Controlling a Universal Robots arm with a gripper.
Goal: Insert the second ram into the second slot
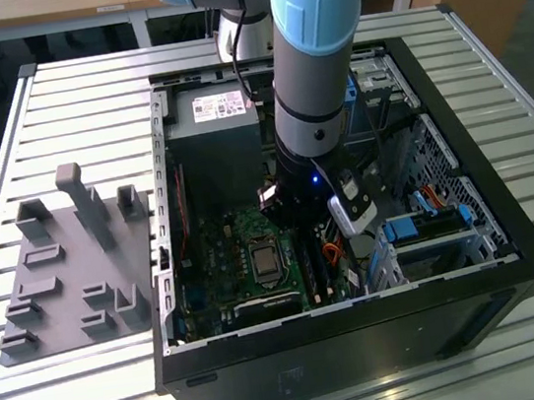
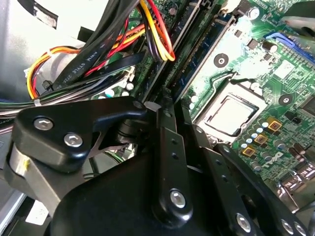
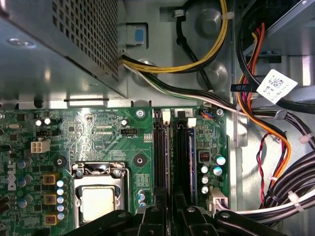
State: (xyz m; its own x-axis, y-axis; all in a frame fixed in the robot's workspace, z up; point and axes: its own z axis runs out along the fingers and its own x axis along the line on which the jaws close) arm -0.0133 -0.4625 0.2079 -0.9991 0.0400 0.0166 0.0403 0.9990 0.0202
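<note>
While the open computer case (image 1: 475, 260) rests on a slatted table (image 1: 85, 106), the end effector's (image 3: 170, 209) grip cannot be told.

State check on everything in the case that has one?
computer case: lying flat, side panel off, open.
gripper: down inside the case, over the memory slots.
blue memory stick: standing in a slot on the motherboard.
neighbouring slot: looks empty.
processor socket: no cooler on it, metal lid bare.
</note>
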